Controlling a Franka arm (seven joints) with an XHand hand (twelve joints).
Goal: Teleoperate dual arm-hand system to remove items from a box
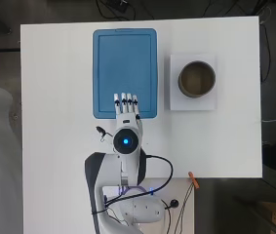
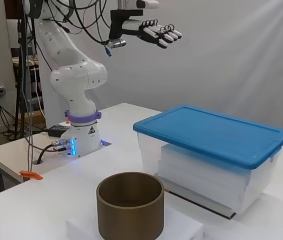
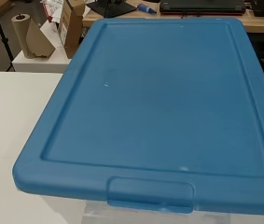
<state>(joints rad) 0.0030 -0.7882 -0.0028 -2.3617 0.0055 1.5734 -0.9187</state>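
White curtain backdrop, dark floor

A pale curtain (image 2: 241, 60) hangs behind the white table (image 1: 54, 97); cables (image 1: 113, 7) trail across the dark floor (image 1: 1, 29).

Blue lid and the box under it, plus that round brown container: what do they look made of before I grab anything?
Blue lid: looks like moulded plastic, matte with faint scuffs, raised rim and a moulded tab. Box: translucent, probably plastic, since white stacked contents show through its wall. Round brown container: an open-topped cylinder with a dull olive-brown, slightly sheened wall; could be metal or coated cardboard, I can't tell which.
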